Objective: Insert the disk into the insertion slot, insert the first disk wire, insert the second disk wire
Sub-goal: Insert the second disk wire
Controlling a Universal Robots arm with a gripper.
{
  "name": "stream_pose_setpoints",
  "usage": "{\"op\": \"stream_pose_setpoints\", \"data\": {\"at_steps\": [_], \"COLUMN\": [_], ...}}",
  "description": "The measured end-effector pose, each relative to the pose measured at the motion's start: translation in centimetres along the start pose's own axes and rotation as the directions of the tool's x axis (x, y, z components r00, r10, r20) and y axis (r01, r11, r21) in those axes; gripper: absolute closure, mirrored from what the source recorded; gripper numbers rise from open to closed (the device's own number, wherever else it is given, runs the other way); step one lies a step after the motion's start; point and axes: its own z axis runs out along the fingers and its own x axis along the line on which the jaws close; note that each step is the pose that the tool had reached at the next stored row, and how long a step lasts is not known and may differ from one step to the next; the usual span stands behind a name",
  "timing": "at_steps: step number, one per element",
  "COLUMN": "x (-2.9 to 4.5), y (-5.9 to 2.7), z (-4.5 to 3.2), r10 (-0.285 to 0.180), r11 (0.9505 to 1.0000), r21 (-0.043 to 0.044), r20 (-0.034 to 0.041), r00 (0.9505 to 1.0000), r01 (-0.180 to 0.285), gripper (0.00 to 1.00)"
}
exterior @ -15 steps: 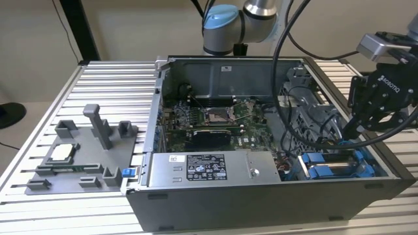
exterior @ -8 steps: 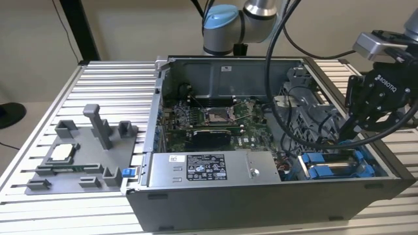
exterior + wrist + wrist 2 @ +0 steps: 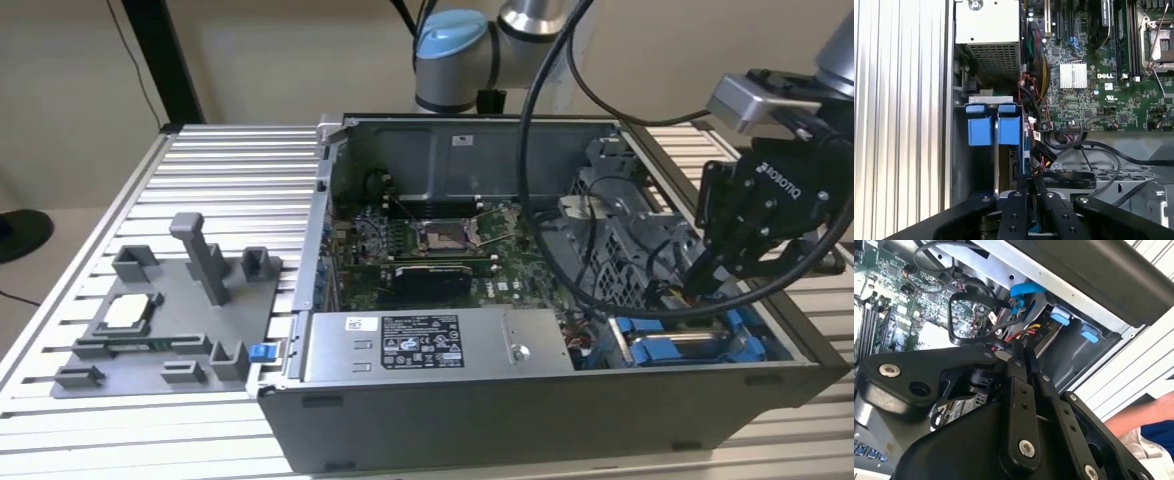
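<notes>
The black metal pincer (image 3: 710,268) reaches into the grey computer case (image 3: 534,430). Its fingers (image 3: 1018,205) are pressed close together; I cannot tell if they pinch anything. Just under it, the flat grey disk in its blue plastic frame (image 3: 674,350) seems to sit in the grey slot with blue clips (image 3: 974,167). A black plug with red and yellow wires (image 3: 1045,154) hangs just past its tips. I think this is the first wire step: the plug must meet the disk straight.

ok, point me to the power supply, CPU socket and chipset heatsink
power supply (image 3: 420,343), exterior view, on its label
CPU socket (image 3: 441,237), exterior view, its centre
chipset heatsink (image 3: 1074,76), first wrist view, middle fins
</notes>
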Motion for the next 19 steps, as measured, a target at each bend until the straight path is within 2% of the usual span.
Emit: {"op": "stream_pose_setpoints", "data": {"at_steps": [5, 9, 12, 16, 19], "x": [0.9, 1.57, 1.85, 1.92, 1.94], "y": [0.82, 1.28, 1.67, 2.25, 2.39], "z": [0.15, 0.25, 0.31, 0.44, 0.49], "r10": [-0.001, -0.001, -0.003, -0.005, -0.006], "r11": [0.9999, 0.9997, 0.999, 0.9965, 0.9949], "r21": [0.0109, 0.0254, 0.0456, 0.084, 0.1004], "r20": [0.0058, 0.0145, 0.0253, 0.0409, 0.0455], "r00": [1.0, 0.9999, 0.9997, 0.9992, 0.9989], "r01": [0.0, 0.001, 0.002, 0.002, 0.001], "gripper": [1.0, 1.0, 1.0, 1.0, 1.0]}}
